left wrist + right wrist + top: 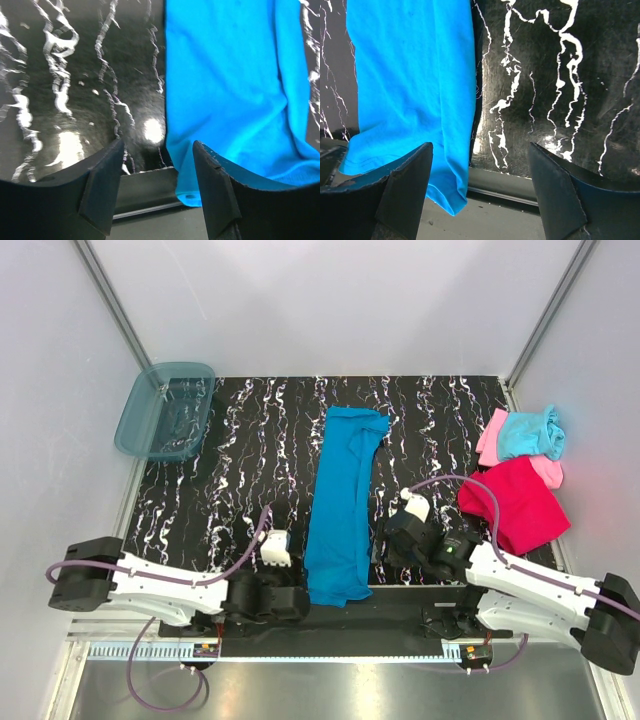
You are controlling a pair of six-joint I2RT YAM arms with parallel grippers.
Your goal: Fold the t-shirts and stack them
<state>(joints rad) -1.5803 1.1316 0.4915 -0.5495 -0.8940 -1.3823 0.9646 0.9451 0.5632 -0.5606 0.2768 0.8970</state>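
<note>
Left gripper (157, 144) part-open and empty at the near-left hem of the blue t-shirt (340, 505), a long folded strip at centre; right gripper (481, 146) wide, empty, beside its right edge; magenta tee (518, 505), pink tee (490, 440), aqua tee (528, 432) heaped far right.

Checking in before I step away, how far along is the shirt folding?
Done: the blue t-shirt lies folded into a long strip. In hand: nothing gripped; left gripper and right gripper flank its near end, fingers open. Left: fold it shorter, then the magenta t-shirt, pink t-shirt and aqua t-shirt heaped at right.
</note>
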